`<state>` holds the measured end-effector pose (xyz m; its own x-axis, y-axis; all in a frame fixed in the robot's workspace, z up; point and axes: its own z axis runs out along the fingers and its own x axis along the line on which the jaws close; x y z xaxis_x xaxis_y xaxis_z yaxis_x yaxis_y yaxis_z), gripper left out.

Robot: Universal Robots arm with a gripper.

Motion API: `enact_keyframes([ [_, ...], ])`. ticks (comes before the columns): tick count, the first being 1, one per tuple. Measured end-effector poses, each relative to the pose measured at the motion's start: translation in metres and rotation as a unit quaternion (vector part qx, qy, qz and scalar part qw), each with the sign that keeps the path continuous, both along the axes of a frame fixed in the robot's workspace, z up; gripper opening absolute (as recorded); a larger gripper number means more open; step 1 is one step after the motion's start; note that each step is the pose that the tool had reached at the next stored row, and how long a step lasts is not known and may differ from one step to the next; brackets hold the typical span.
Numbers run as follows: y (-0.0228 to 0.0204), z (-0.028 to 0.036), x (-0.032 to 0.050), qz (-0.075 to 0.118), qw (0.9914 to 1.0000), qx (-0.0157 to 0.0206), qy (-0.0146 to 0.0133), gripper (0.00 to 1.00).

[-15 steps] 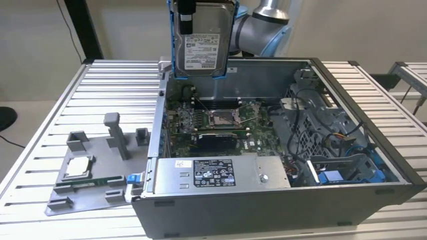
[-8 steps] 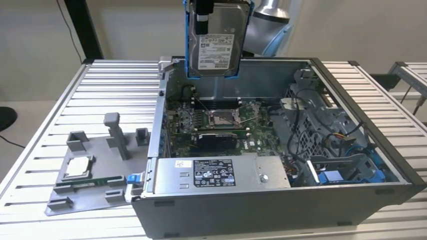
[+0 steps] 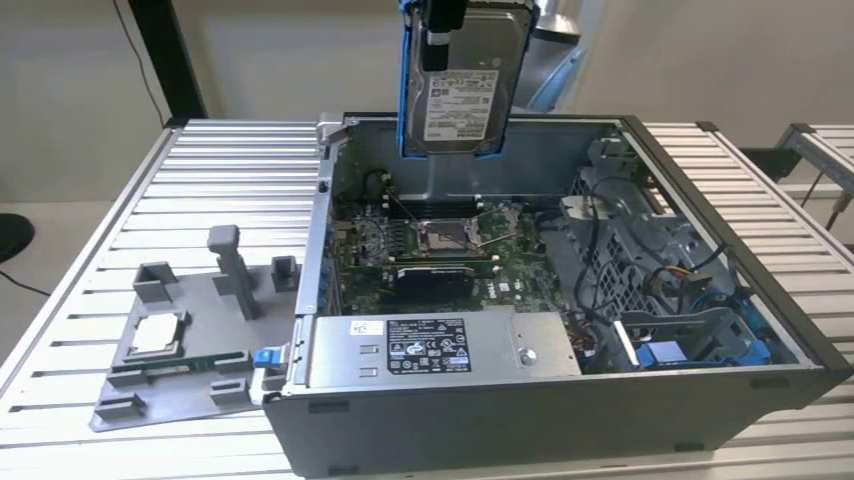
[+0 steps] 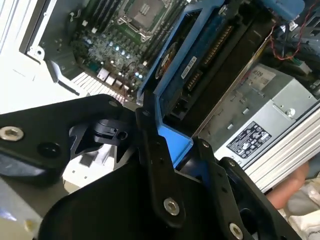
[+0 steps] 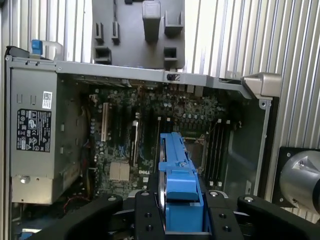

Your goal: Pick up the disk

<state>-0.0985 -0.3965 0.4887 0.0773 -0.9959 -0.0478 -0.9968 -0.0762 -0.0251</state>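
The disk (image 3: pixel 465 95), a silver-grey hard drive with a white barcode label in a blue plastic bracket, hangs upright in the air above the back of the open computer case (image 3: pixel 747 330). My gripper (image 3: pixel 442 18) is shut on its upper end, at the exterior view's top edge. In the first wrist view the black fingers (image 5: pixel 140 210) clamp the blue bracket (image 5: pixel 178 180) from both sides, with the motherboard far below. The second wrist view shows the disk's (image 4: pixel 200 60) connector edge and the gripper (image 4: pixel 170 145) closed around the bracket.
Under the disk lies the motherboard (image 3: pixel 441 240) with its CPU socket. A grey power-supply box (image 3: pixel 447 345) sits at the case front, cables and blue parts (image 3: pixel 667 350) at the exterior view's right. A grey fixture (image 3: pixel 187 340) holding a CPU chip (image 3: pixel 154 333) rests on the slatted table (image 3: pixel 227 170).
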Motion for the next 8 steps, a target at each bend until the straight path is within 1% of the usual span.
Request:
enact_keyframes([
  [4, -0.0026, -0.0001, 0.0101, 0.0, 1.0, 0.0001, -0.0001, 0.0],
  [8, -0.0066, -0.0002, 0.0162, 0.0, 1.0, -0.0001, 0.0, 0.0],
])
